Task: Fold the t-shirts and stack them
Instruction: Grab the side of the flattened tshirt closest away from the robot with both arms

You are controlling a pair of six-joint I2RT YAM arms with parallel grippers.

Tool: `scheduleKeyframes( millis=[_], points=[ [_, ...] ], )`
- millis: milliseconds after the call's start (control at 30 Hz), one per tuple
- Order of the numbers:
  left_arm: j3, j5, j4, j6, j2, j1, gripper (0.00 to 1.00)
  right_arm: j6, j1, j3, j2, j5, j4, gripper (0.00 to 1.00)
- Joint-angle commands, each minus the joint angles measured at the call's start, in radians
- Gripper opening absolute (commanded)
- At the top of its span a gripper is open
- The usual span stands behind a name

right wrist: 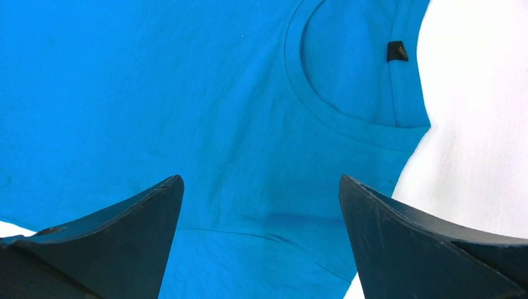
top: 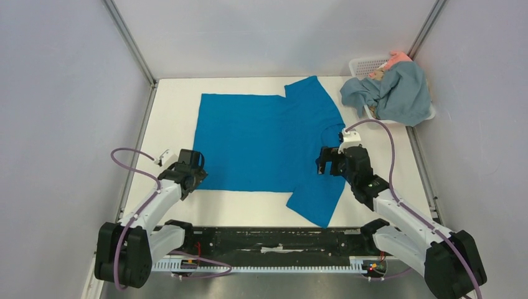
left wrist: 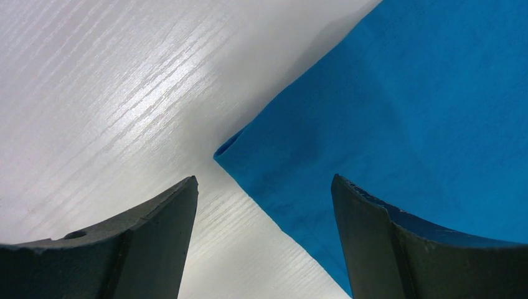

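**Top view.** The blue shirt lies spread flat on the table, between the two pincers. The left pincer stands open at the shirt's near corner on its own side. The right pincer is also open and sits over the cloth, just beside the collar. Well beyond the right pincer and off to its right, the grey shirt is draped over the basket. A pink cloth shows behind it.

**Left wrist.** The jaws are wide apart with nothing between them. The blue shirt's corner lies just ahead of the gap, nearer the left finger. From there the cloth runs back under the right finger. Bare table is ahead of and under the left finger.

**Right wrist.** The jaws are wide apart and empty. Blue cloth fills the space ahead of and between the fingers. The collar curves ahead of the right finger, with a small dark tag inside it. A seam crosses low in the gap. Table shows past the right finger. Whether the fingertips touch the cloth I cannot tell.
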Motion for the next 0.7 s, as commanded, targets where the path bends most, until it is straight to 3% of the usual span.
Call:
scheduleKeyframes(
  millis=[0,467,667],
  points=[
    [-0.031,-0.006,0.090,-0.060,0.007,0.009,0.83,0.028,0.020,-0.018,-0.041,0.014,-0.022,0.98],
    [-0.057,0.042,0.199,-0.051,0.090,0.027,0.59,0.076,0.100,-0.026,-0.127,0.067,-0.158,0.98],
    [-0.063,0.053,0.205,-0.050,0.093,0.041,0.39,0.084,0.122,-0.004,-0.138,0.018,-0.206,0.98]
  ],
)
